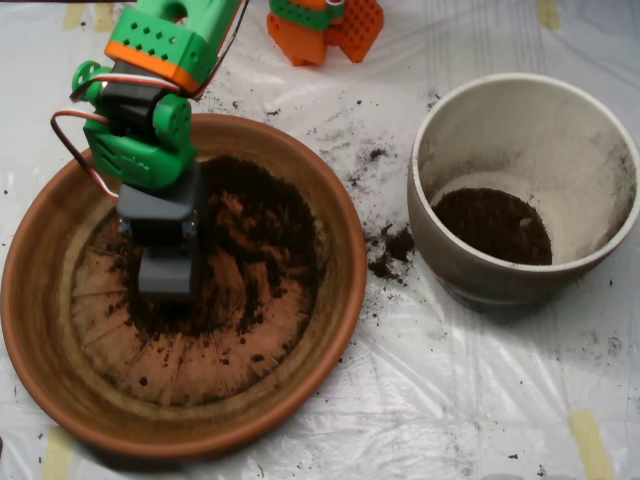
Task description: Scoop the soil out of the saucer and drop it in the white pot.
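Reaching down into the saucer (60,330), your grey claw (166,262) sits low over the left part of the dish floor, its lower end resting in or just above the soil (255,235). From this overhead angle you see only the claw's back, and whether its shells are apart or together cannot be told.

Above it, the green arm (140,140) with its orange band slants in from the top left corner, a red and white cable looping along its left side over the saucer's rim.

Around the claw, the dark soil spreads across the upper and middle floor of the terracotta dish, thickest to the claw's right. You can see the ridged orange bottom bared along the lower half and at the left, dotted with stray crumbs.

To the right of the saucer and apart from it stands the white pot (600,245), upright, with a dark patch of soil lying in its bottom, toward the left side, and pale dust on its inner wall.

Between the two vessels, spilled crumbs and a small clump of earth lie on the surface (450,400), which is covered with wrinkled clear plastic sheeting. An orange part (325,30) sits at the top edge, above the gap between dish and pot.
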You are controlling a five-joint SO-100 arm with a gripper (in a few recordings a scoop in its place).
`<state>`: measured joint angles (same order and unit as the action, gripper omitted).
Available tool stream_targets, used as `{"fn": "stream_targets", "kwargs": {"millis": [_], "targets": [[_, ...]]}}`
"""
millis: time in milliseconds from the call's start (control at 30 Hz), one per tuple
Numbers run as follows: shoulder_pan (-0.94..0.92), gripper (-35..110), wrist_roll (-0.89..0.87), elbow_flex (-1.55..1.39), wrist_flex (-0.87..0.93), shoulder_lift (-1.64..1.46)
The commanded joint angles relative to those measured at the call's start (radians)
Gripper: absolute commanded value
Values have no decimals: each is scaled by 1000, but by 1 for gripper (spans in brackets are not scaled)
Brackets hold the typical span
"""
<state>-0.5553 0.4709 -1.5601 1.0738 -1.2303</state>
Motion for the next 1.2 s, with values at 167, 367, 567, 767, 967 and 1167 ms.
{"fn": "stream_targets", "kwargs": {"millis": [167,367,567,767,967,1167], "targets": [[-20,12,41,-207,-103,-156],[-37,3,63,-233,-163,-172],[-61,-1,91,-213,-233,-158],[-107,-1,-72,-196,-336,-244],[3,-1,-163,-382,-342,-614],[210,-1,-222,-321,-97,-899]]}}
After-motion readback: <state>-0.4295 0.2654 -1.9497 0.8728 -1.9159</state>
